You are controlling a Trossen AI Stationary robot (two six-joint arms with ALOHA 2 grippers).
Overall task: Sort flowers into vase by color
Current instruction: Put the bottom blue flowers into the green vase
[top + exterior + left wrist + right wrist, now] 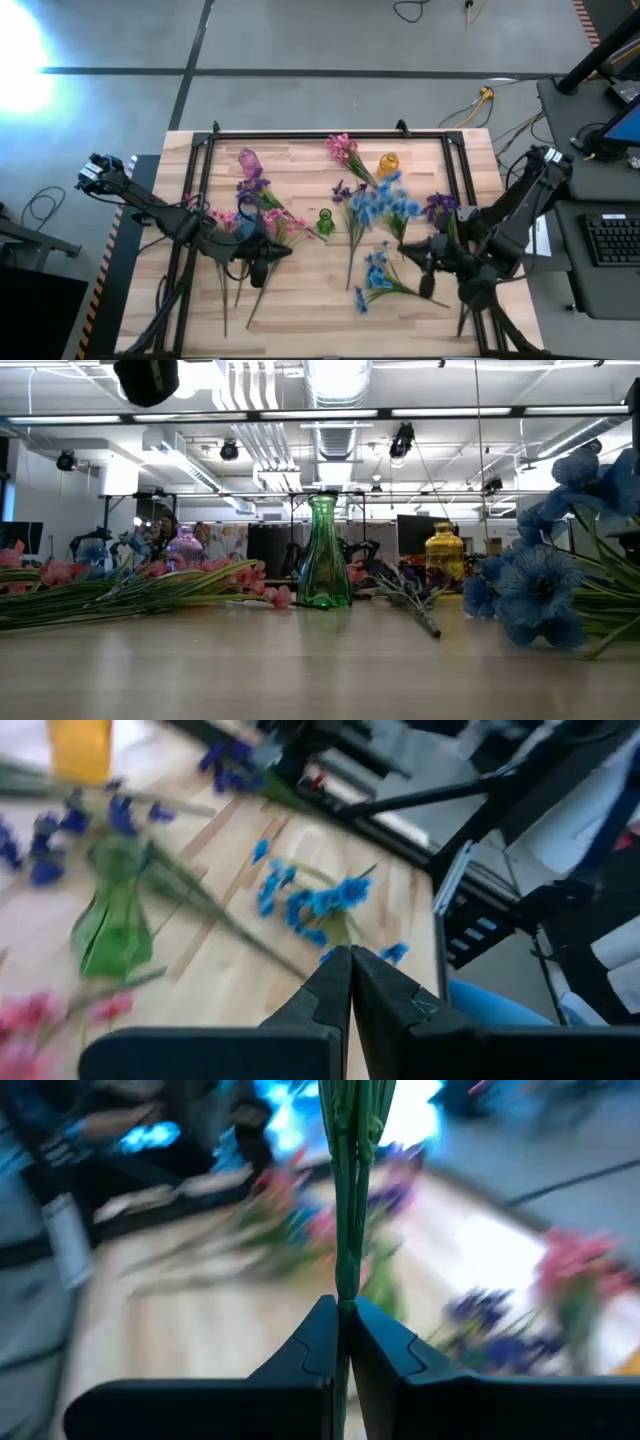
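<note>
Right wrist view: the right claw (342, 1330) is clamped on a green flower stem (350, 1190) (blue blossoms (385, 205), centre-right of the high view, above the worktop (310, 310)). The left claw (350, 982) is clenched empty, lower left of the green vase (325, 222).

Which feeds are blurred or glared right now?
High view: glare blob at the top left corner. Right wrist view: background smeared, only the green stem and the right gripper sharp. Left wrist view: green vase soft.
</note>
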